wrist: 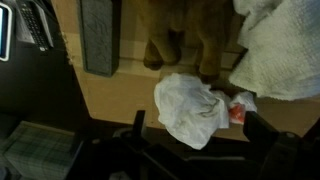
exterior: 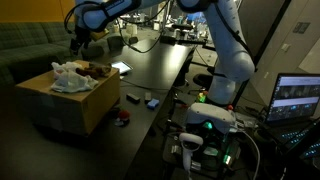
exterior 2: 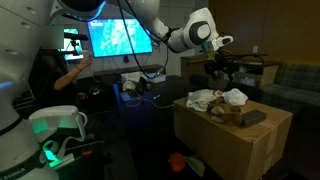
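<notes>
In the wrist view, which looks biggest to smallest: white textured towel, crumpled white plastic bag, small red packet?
Largest: white textured towel, cut off by the frame.
Next: crumpled white plastic bag.
Smallest: small red packet.

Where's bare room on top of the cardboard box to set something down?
On the brown cardboard box, a bare strip shows between the dark grey rectangular block and the crumpled white bag. The black tabletop beside it has open stretches too. Crowded: the box middle, where the brown plush toy and white towel bunch together.
</notes>
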